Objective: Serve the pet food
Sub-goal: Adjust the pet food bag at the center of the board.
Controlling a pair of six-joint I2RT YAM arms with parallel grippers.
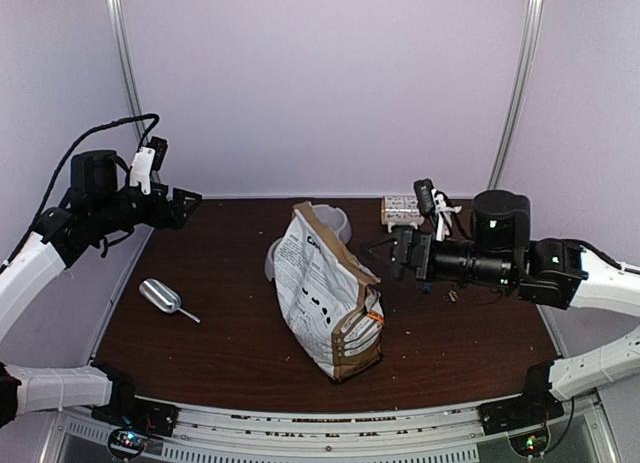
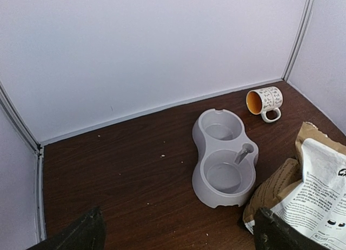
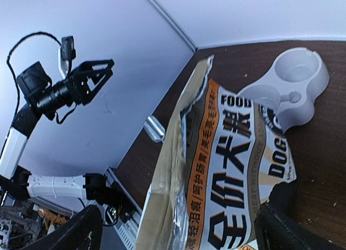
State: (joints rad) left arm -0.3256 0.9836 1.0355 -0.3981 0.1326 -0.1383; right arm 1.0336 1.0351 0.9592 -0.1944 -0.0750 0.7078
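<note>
Top external view is showing the left claw (image 1: 182,205) hanging high over the far left corner of the bench (image 1: 230,348), its jaws standing wide and gripping nothing. Left wrist view is agreeing: its two dark fingertips (image 2: 81,234) are sitting at opposite bottom corners with only bare wood between them. The right claw (image 1: 378,259) is reaching in from the right, its jaws likewise spread wide. Its tips are hanging just beside the upper right edge of the paper bag (image 1: 325,298); whether they are touching the paper I cannot tell. Right wrist view is showing the bag's torn-open tan top lying between that claw's own tips, with nothing pinched.

The bag is standing upright at the middle of the bench, its mouth open. The pet food is not showing in any view; the bag's inside is hidden, so I cannot tell whether pellets are lying in there. The grey double bowl (image 2: 224,158) is sitting just behind the bag, toward the back wall. A patterned mug (image 2: 265,100) is lying on its side beyond the bowl, near the back right corner. A metal scoop (image 1: 160,296) is lying on the bench well left of the bag, apart from both claws.
</note>
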